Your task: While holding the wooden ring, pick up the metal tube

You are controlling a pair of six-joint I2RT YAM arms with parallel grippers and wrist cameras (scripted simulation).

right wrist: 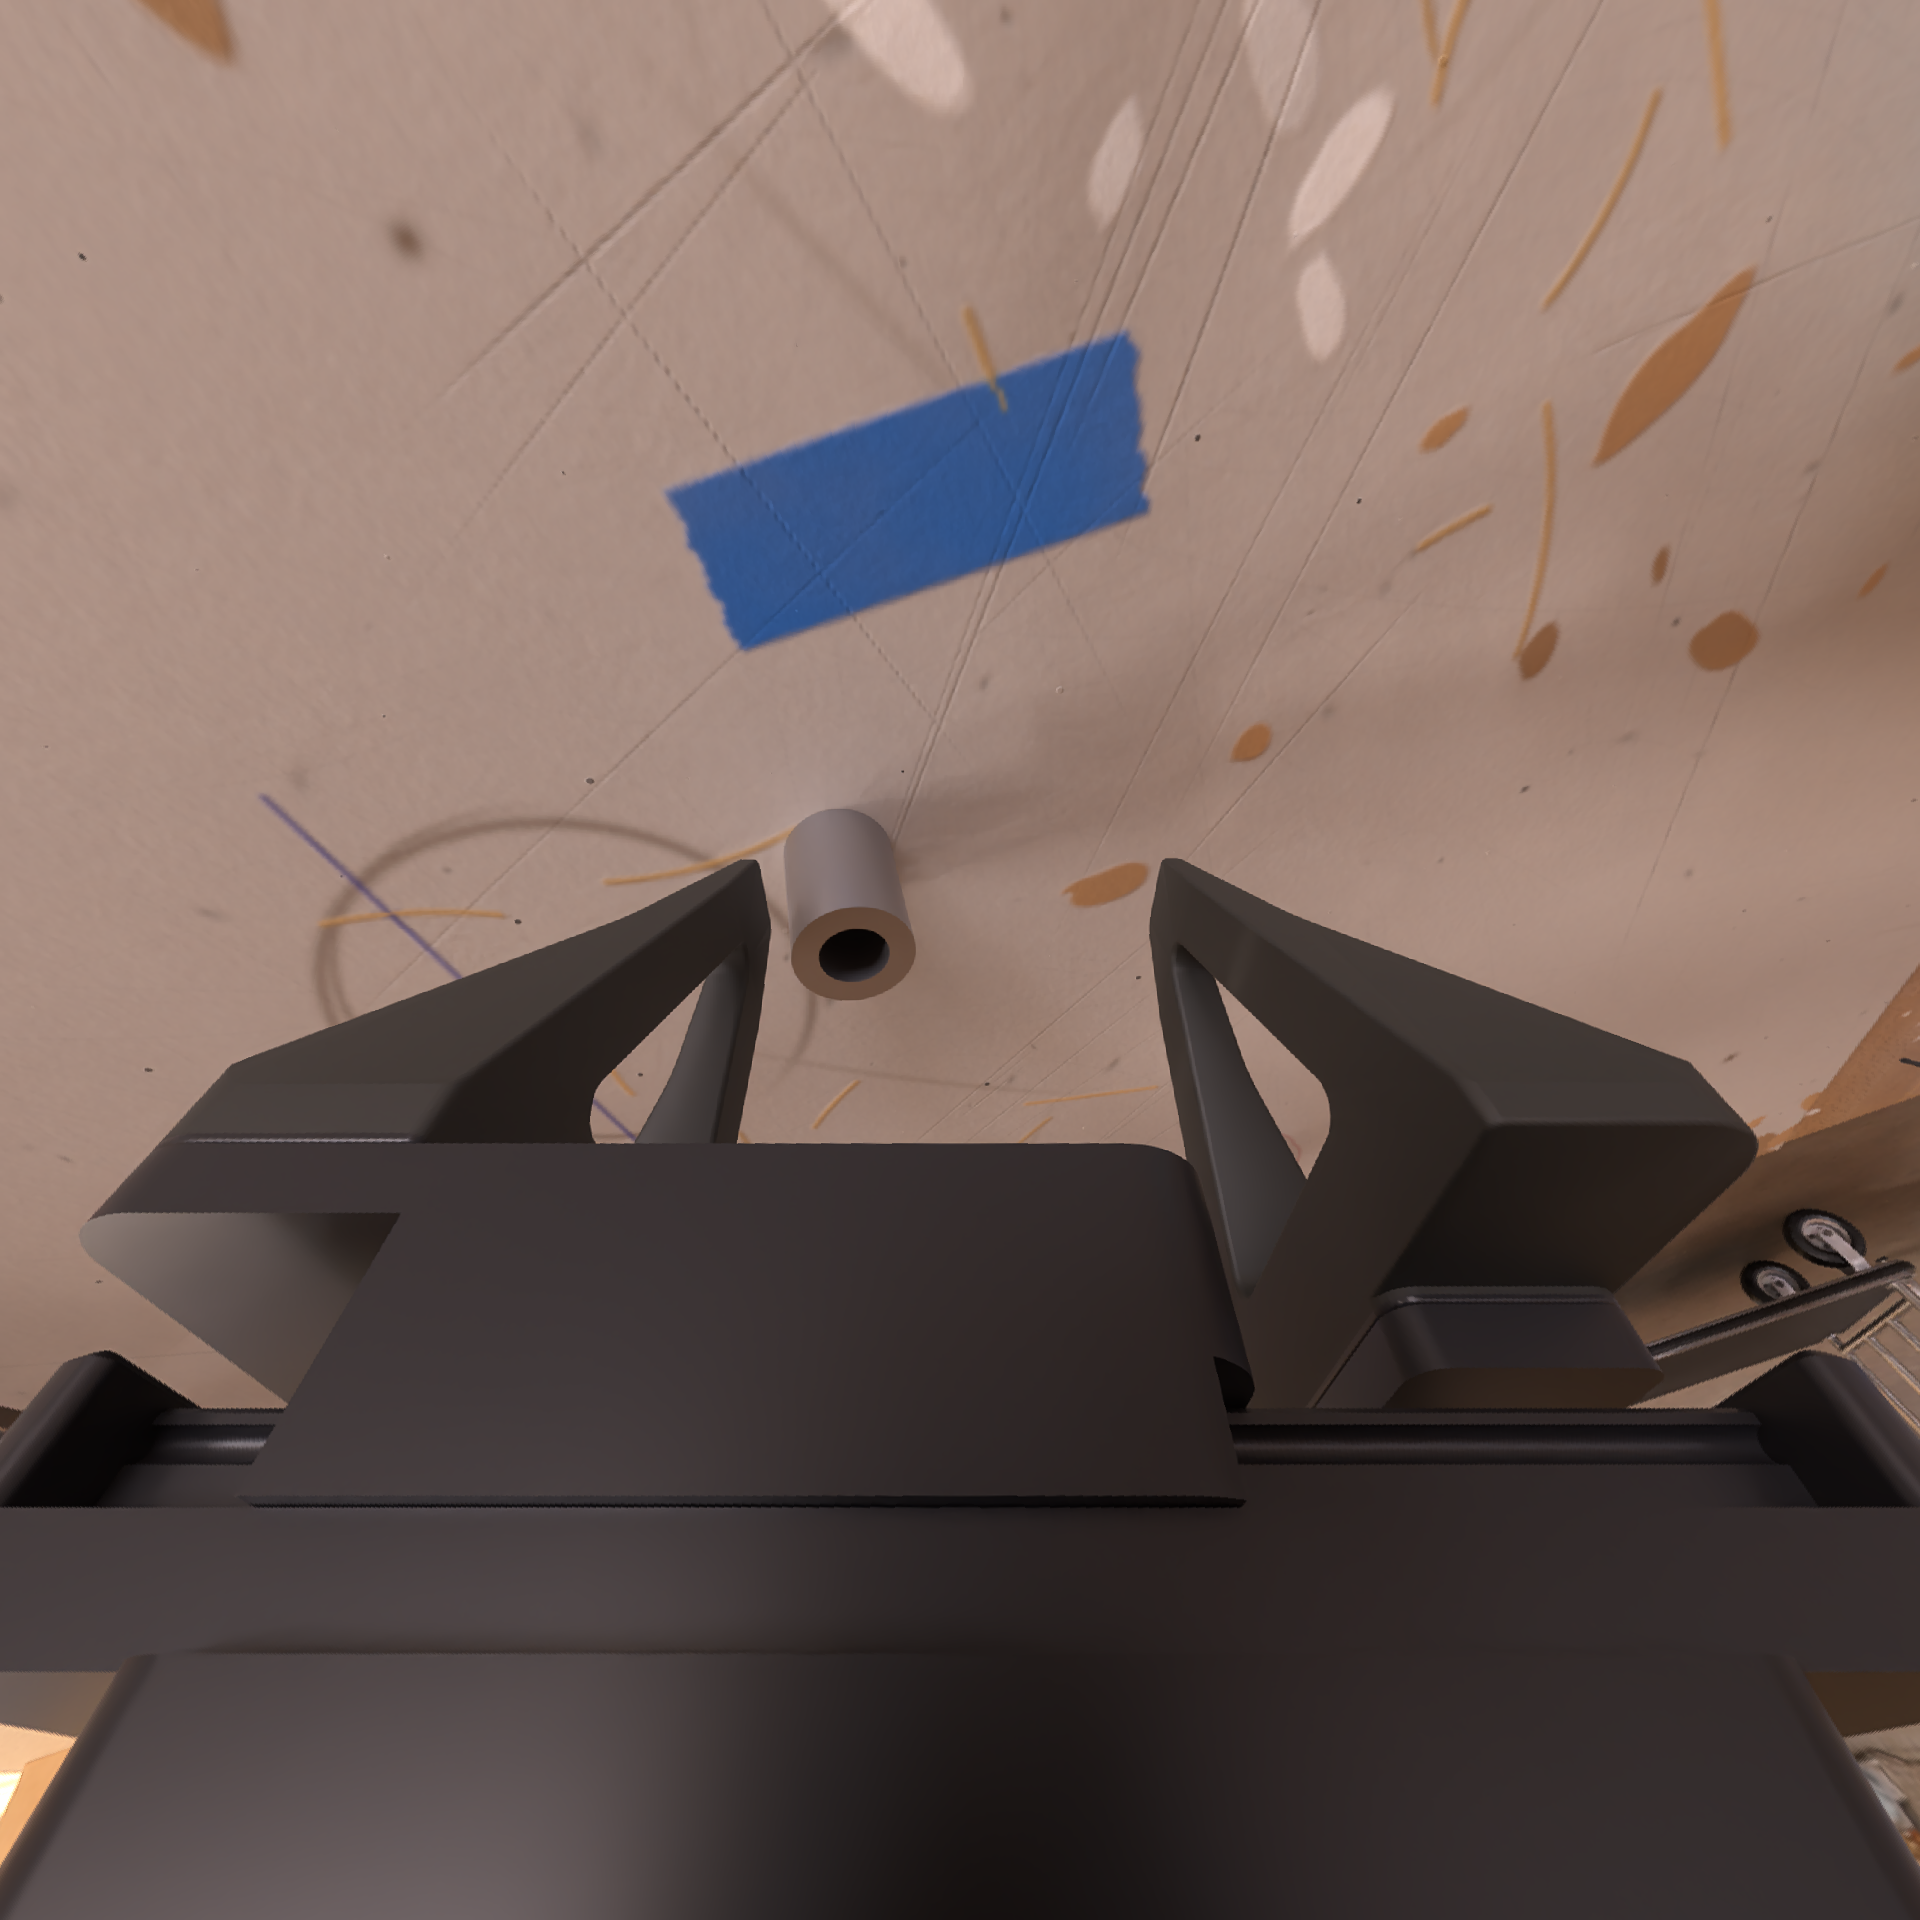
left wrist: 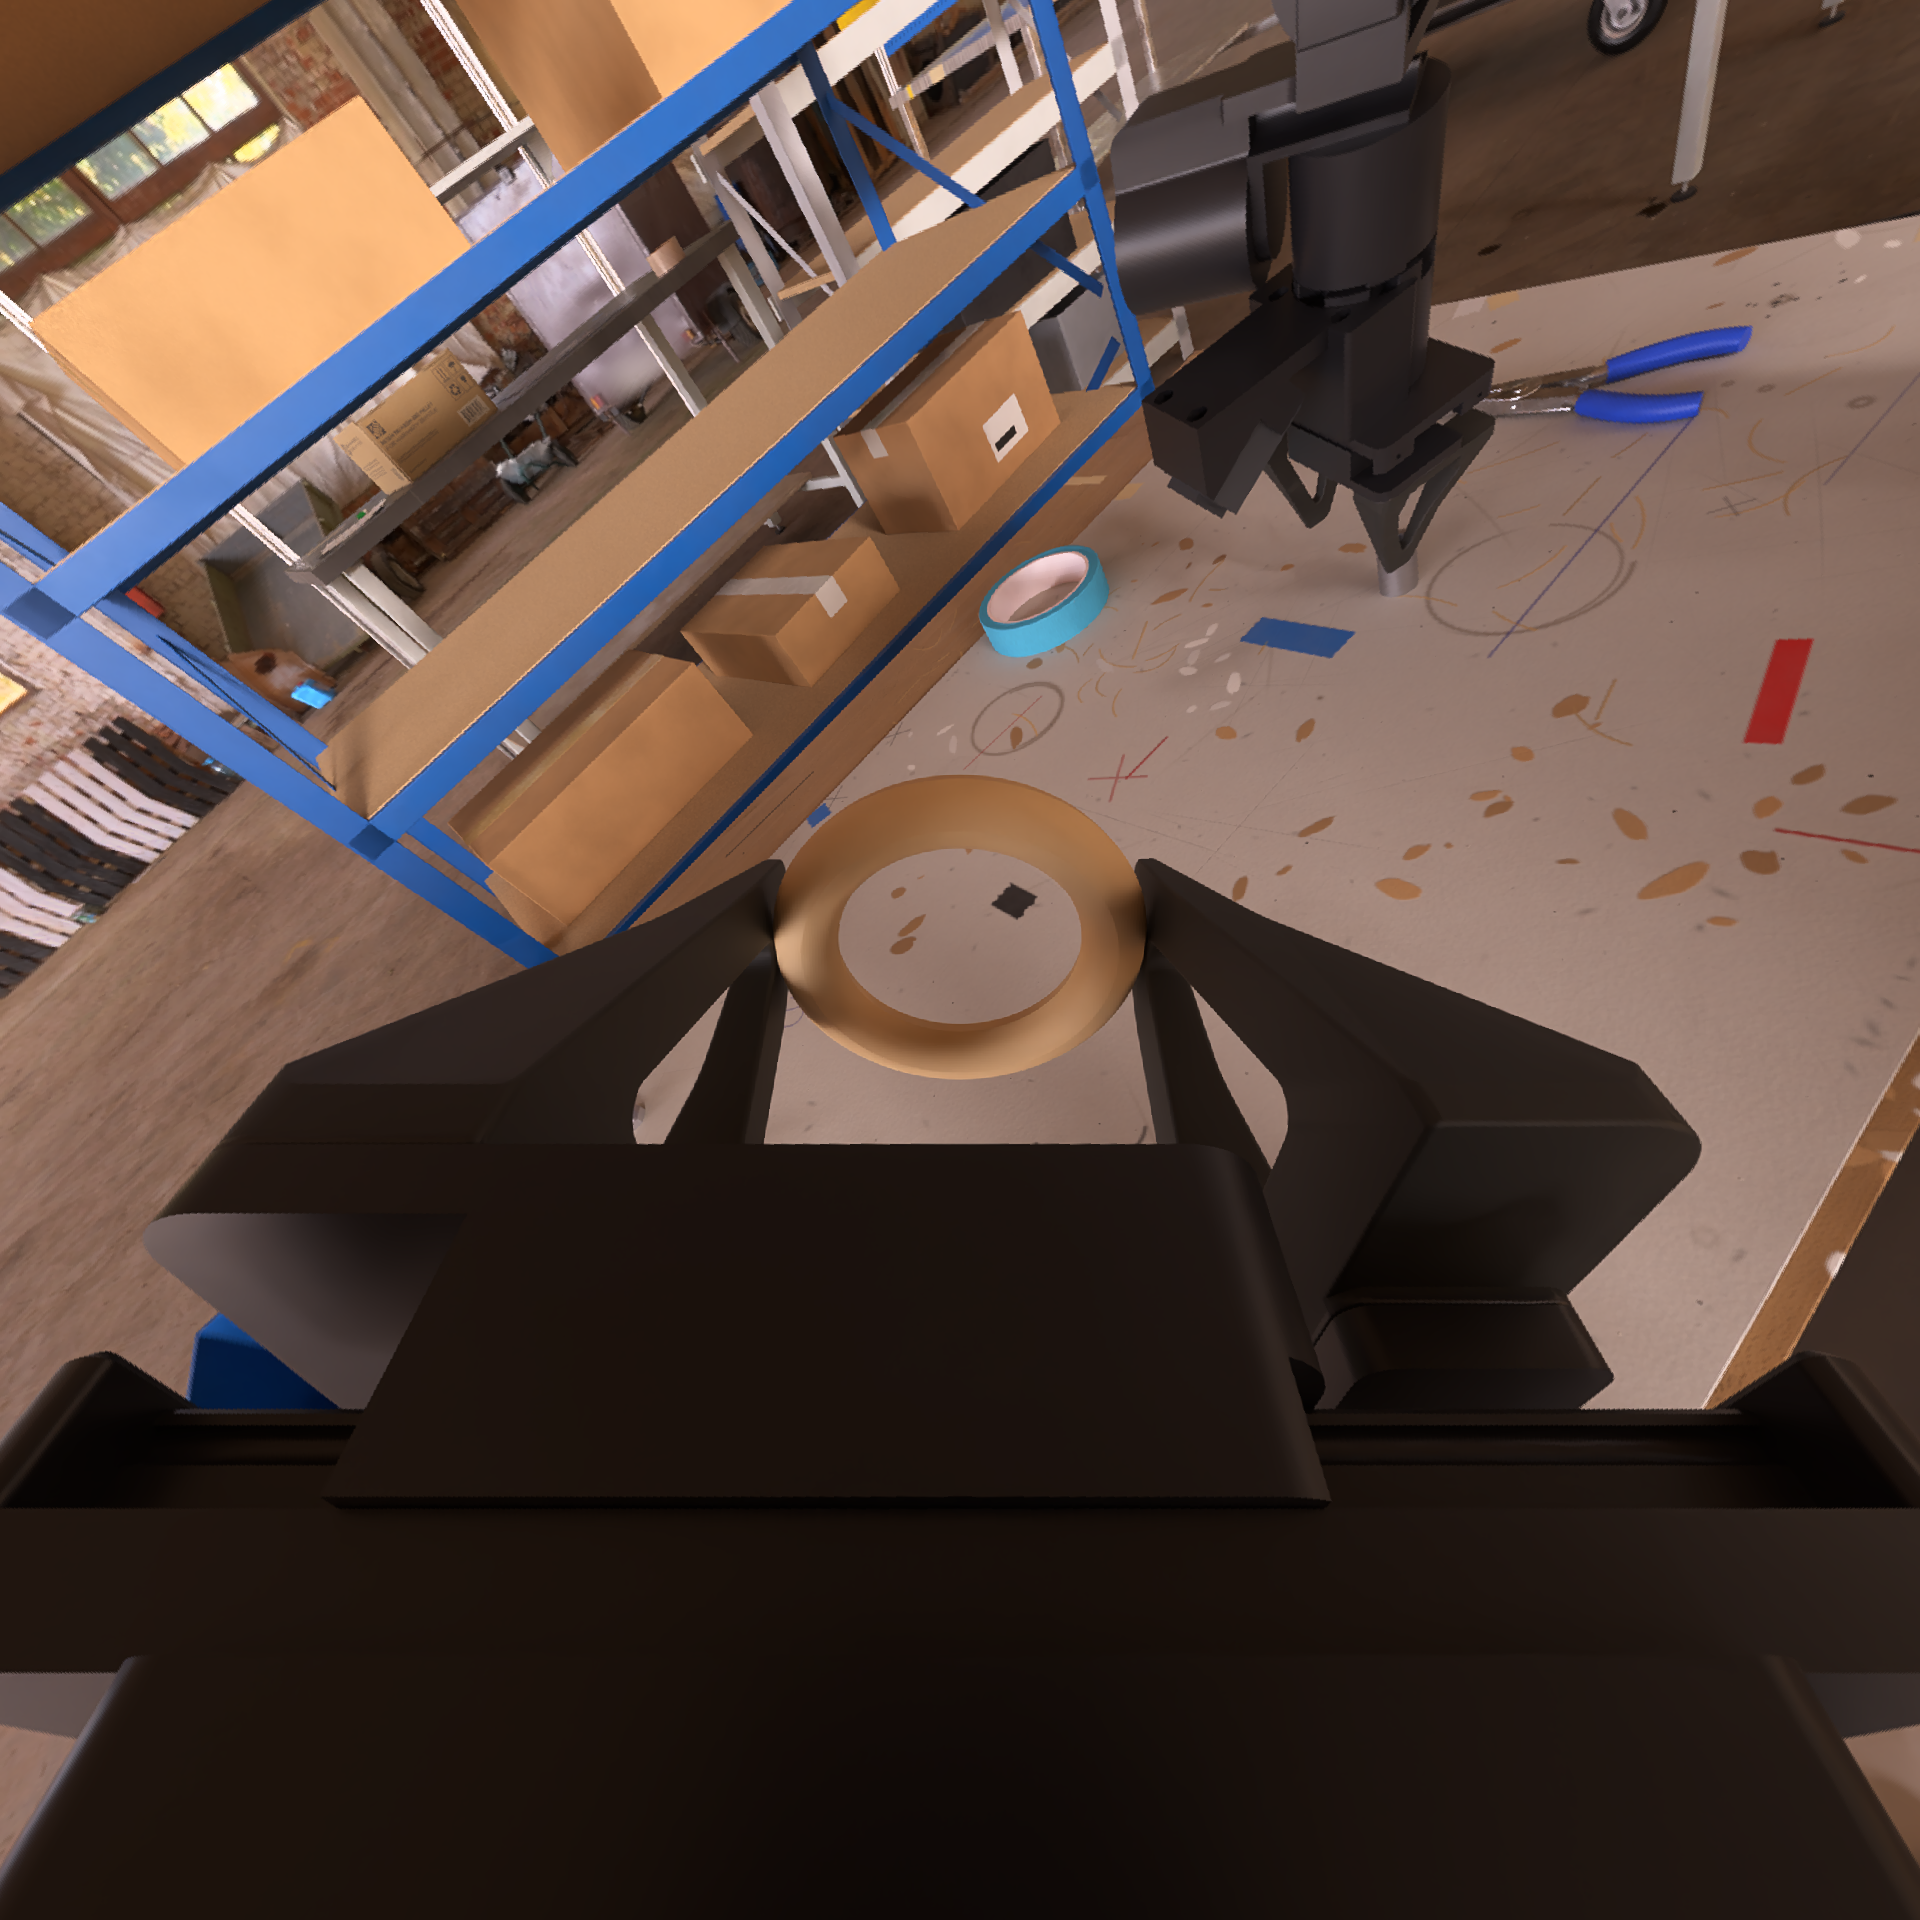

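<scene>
Two pincers: left pincer clamps wooden ring; right pincer spread, metal tube between.

— Can we see the whole metal tube?
— No. The right end effector hides its top in our left view.
— And the pliers?
— Their tips are hidden behind it too.

Setting: workshop or warehouse. Evidence: blue steel shelving stocked with cardboard boxes; scuffed, paint-flecked worktable (pencil marks, tape scraps); blue-handled pliers; roll of blue tape; brick walls and what may be stacked pallets behind, indistinct.
</scene>
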